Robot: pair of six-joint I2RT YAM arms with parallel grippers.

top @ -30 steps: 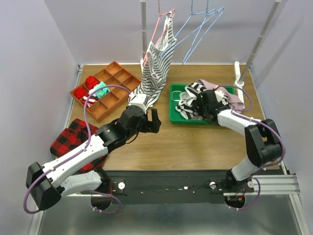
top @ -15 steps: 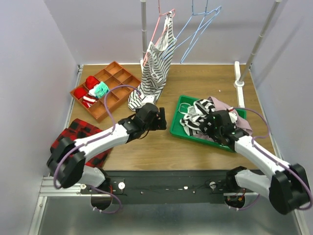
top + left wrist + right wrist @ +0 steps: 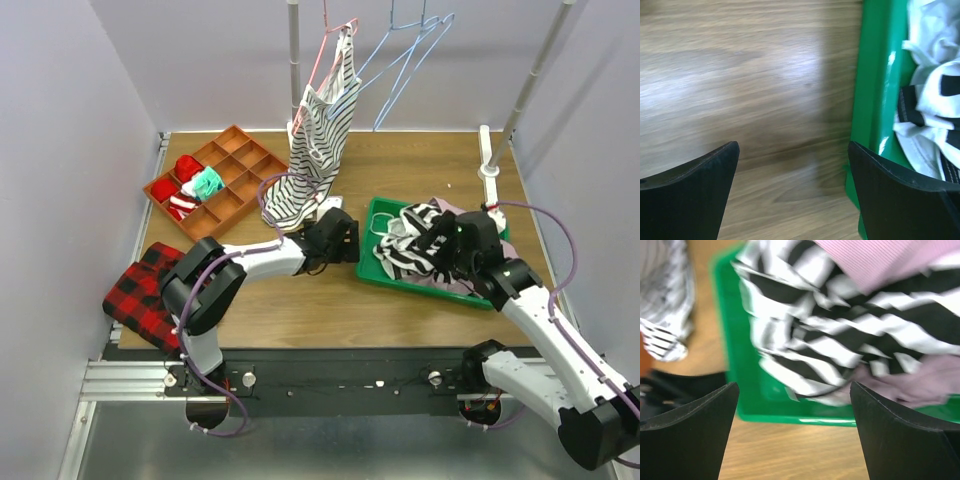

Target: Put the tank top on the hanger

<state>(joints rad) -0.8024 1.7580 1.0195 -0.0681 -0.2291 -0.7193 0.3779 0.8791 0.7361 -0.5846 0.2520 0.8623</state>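
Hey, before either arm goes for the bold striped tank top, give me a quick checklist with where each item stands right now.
1. Left end effector open and empty: ok.
2. Right end effector open and empty: ok.
3. Tank top within reach: ok, it lies bunched in the green tray, with both end effectors close by.
4. Tank top clear of other clothes: not ok, a mauve garment lies over part of it.
5. Blue hanger bare: ok, it hangs with nothing on it.
6. Shoulder straps located: cannot tell, the cloth is crumpled.
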